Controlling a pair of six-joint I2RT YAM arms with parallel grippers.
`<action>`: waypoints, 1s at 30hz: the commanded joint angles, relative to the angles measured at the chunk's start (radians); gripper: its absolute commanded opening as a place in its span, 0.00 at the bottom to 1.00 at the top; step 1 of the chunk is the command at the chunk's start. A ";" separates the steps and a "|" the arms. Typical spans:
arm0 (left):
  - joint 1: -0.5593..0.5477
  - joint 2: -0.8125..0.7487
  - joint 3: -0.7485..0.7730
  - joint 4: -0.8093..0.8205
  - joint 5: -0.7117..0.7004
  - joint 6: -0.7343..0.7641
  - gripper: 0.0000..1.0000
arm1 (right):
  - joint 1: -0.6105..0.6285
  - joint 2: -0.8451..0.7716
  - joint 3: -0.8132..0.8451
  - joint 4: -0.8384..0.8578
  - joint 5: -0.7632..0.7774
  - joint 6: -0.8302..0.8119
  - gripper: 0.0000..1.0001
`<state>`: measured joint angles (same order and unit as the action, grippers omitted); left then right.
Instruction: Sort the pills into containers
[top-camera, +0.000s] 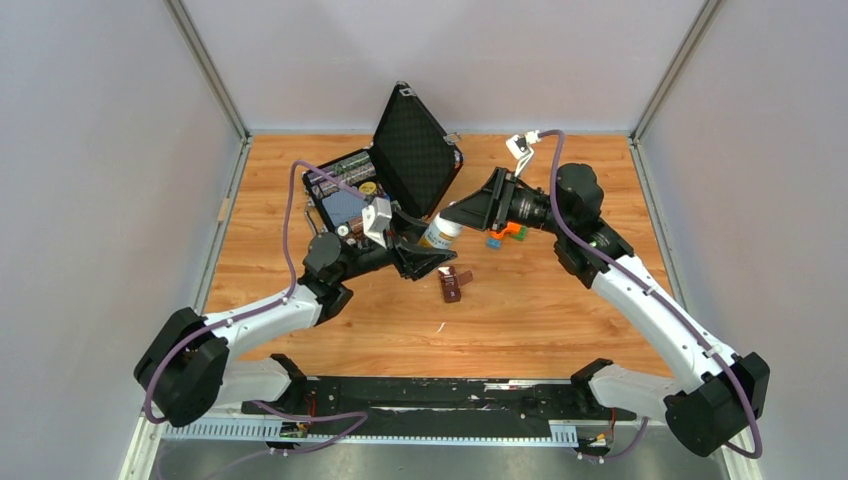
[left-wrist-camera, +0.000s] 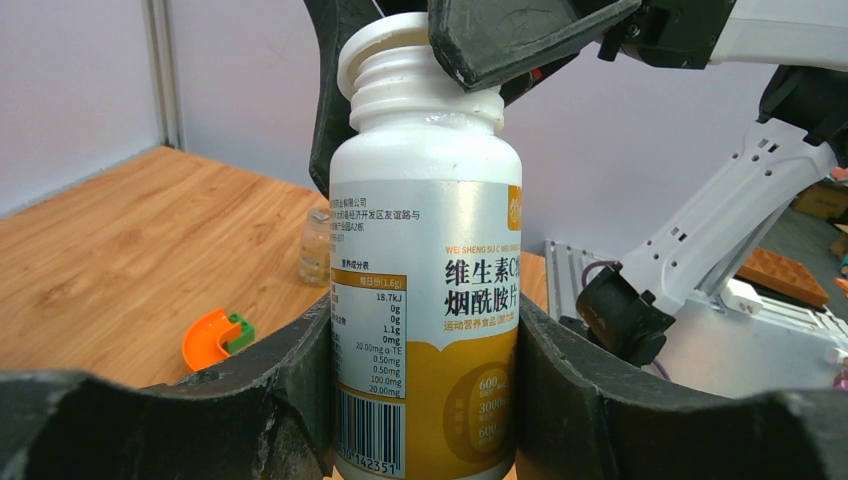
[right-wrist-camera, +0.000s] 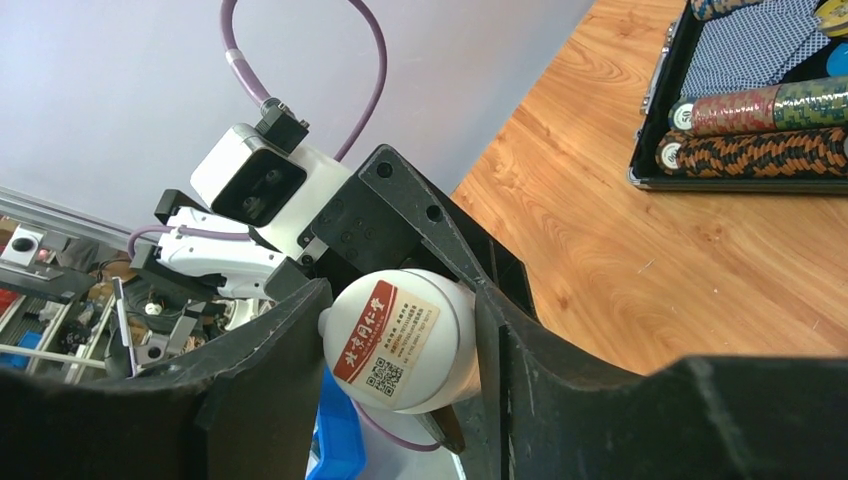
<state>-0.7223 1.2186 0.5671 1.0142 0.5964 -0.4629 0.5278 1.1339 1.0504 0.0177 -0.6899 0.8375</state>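
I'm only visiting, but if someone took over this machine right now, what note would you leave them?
Left tool: shut on the pill bottle.
Right tool: opening around its white cap; the threaded neck shows bare, so the cap looks off.
Brown container strip: on the table, beside the bottle.
Done: bottle apparently opened.
Left: sorting the pills into the strip; none seen out yet.

Probably a robotics lab: grey panel walls (top-camera: 90, 150) enclosing a wooden table (top-camera: 560, 320).

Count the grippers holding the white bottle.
2. The left gripper clamps the white bottle around its labelled body; the right gripper has its fingers on either side of its cap.
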 joint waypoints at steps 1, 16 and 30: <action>-0.020 0.012 -0.008 -0.015 0.047 0.069 0.00 | 0.033 0.000 0.068 -0.005 -0.062 0.130 0.59; -0.016 -0.070 0.007 -0.093 0.027 0.096 0.00 | 0.028 -0.060 0.091 -0.281 0.214 -0.080 0.82; -0.009 -0.084 -0.001 -0.047 0.037 0.053 0.00 | -0.037 -0.123 0.036 -0.309 0.274 -0.022 0.81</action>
<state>-0.7372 1.1694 0.5632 0.8948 0.6277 -0.3985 0.5110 1.0325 1.1000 -0.2935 -0.4538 0.7849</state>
